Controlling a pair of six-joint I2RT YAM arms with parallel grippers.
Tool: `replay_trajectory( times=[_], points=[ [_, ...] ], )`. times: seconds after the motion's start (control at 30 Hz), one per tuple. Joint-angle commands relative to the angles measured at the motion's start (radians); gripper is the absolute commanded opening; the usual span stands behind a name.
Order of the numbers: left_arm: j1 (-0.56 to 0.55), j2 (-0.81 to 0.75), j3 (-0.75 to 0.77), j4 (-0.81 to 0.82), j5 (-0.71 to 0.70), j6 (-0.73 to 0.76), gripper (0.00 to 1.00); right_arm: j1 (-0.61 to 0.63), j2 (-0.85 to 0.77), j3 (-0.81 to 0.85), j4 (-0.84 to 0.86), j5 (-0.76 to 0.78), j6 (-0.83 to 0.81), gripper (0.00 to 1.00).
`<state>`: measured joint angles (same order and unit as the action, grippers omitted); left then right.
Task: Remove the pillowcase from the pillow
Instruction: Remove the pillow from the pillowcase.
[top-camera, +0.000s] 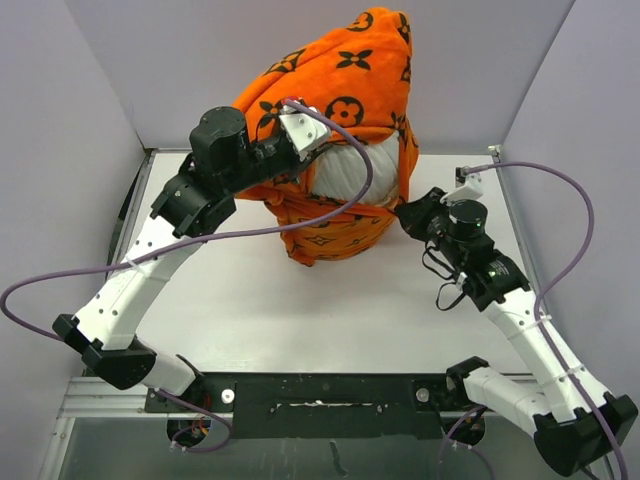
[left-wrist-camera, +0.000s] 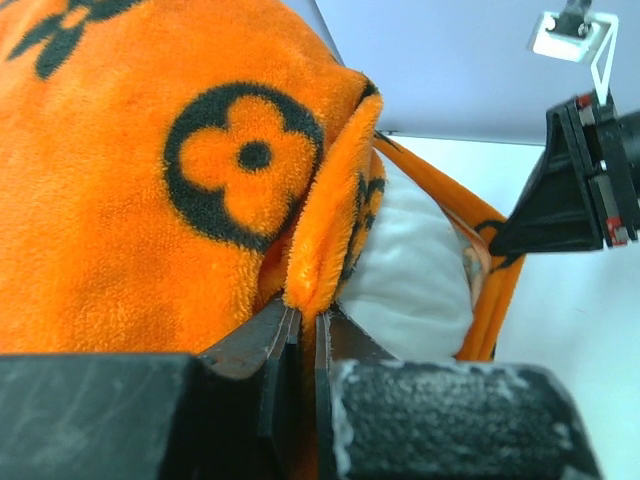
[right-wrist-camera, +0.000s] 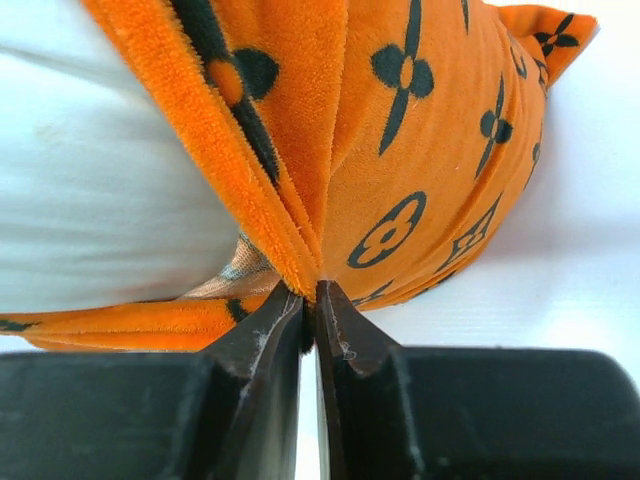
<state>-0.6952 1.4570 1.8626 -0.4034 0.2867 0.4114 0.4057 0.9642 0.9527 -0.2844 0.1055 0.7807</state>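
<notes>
Top external view: a bright orange plush pillowcase (top-camera: 340, 90) printed with black flower and diamond motifs stands bunched up at the far middle of a white surface (top-camera: 300, 310), leaning against the grey back wall (top-camera: 200, 60). Its open mouth faces the arms, and a rounded patch of the plain white pillow (top-camera: 355, 175) shows through that opening, with orange fabric wrapped above, beside and below it.

Reaching in from the left, the left claw (top-camera: 318, 150) meets the upper left rim of the opening. The left wrist view shows its two dark fingers pressed together, clenched on a folded lip of the pillowcase edge, with the white pillow just to the right of that fold.

From the right, the right claw (top-camera: 405, 215) touches the lower right rim of the opening. In the right wrist view its fingers are starting to open around a pleated bit of the orange hem. The pillow fills the upper left of that view, and a strip of patterned lining peeks out between pillow and hem.

Purple cables (top-camera: 560, 190) loop from both arms. Most of the pillow is hidden inside the cover.
</notes>
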Motion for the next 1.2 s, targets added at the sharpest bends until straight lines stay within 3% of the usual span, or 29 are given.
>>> replay_trajectory(
  times=[0.0,0.23,0.47,0.57,0.87,1.03,1.17],
  points=[
    [0.034,-0.097,0.173,0.064,-0.005,-0.088,0.0,-0.064,-0.06,0.059,-0.245,0.099,-0.207,0.14],
    [0.029,-0.034,0.227,-0.126,0.201,-0.31,0.0,-0.064,-0.101,0.23,-0.191,-0.062,-0.402,0.42],
    [0.023,0.013,0.256,-0.174,0.296,-0.394,0.0,-0.058,-0.132,0.309,-0.12,-0.185,-0.463,0.73],
    [-0.003,0.025,0.267,-0.179,0.289,-0.384,0.0,-0.041,-0.125,0.338,-0.096,-0.247,-0.485,0.82],
    [-0.087,0.066,0.309,-0.192,0.211,-0.333,0.0,0.124,-0.034,0.417,-0.023,-0.322,-0.633,0.88],
    [-0.107,0.087,0.345,-0.217,0.191,-0.315,0.0,0.239,0.069,0.467,-0.059,-0.253,-0.729,0.93],
    [-0.109,0.092,0.363,-0.228,0.19,-0.305,0.0,0.255,0.114,0.464,-0.057,-0.17,-0.757,0.97]
  ],
)
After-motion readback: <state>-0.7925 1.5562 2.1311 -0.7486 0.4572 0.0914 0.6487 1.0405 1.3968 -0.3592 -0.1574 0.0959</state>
